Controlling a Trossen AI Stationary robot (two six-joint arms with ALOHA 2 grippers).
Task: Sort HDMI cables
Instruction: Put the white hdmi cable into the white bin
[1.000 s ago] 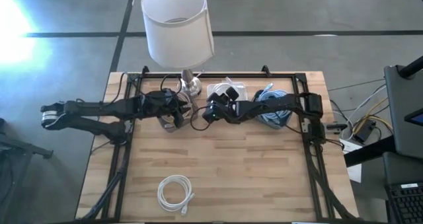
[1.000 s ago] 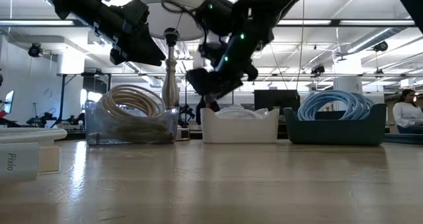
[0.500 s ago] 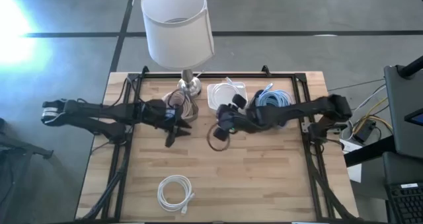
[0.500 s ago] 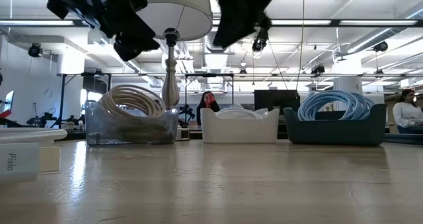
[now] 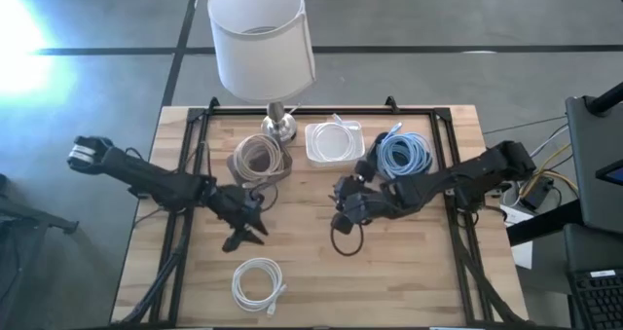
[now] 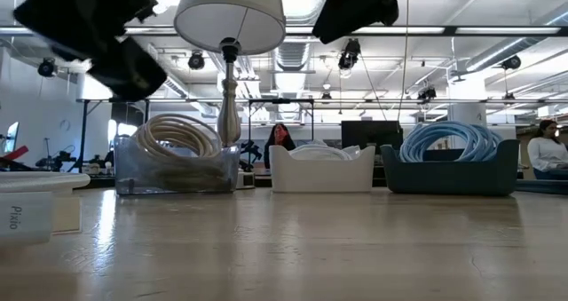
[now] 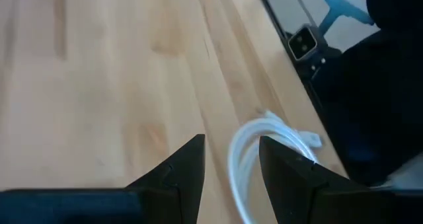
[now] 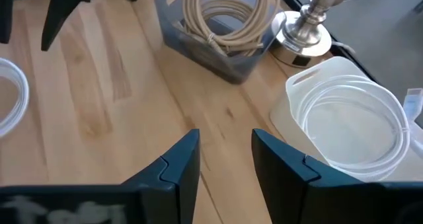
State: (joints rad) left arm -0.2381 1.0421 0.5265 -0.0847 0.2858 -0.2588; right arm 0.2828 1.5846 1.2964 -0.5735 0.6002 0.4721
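One white HDMI cable coil (image 5: 258,281) lies flat on the table near its near edge; the left wrist view shows it (image 7: 264,141) just beyond my fingers. My left gripper (image 5: 243,237) (image 7: 231,151) hovers open a little to the far side of it. My right gripper (image 5: 341,201) (image 8: 225,145) is open over the table's middle, holding nothing. Beige coils sit in a clear bin (image 5: 258,158) (image 8: 218,26). White coils lie in a white bin (image 5: 334,140) (image 8: 344,125), and light blue coils in a dark bin (image 5: 402,155) (image 6: 450,141).
A lamp with a white shade (image 5: 261,33) stands at the far edge, its metal base (image 8: 310,26) between the beige and white bins. The three bins line the far side. Bare wood (image 5: 389,281) lies to the right of the loose coil. A person sits beyond the table (image 6: 543,150).
Both grippers have pulled away from the bins toward the table's near edge. The left one went from over the beige bin to a spot close to the loose white coil. The right one went from beside the white bin to the table's middle. No cable has moved.
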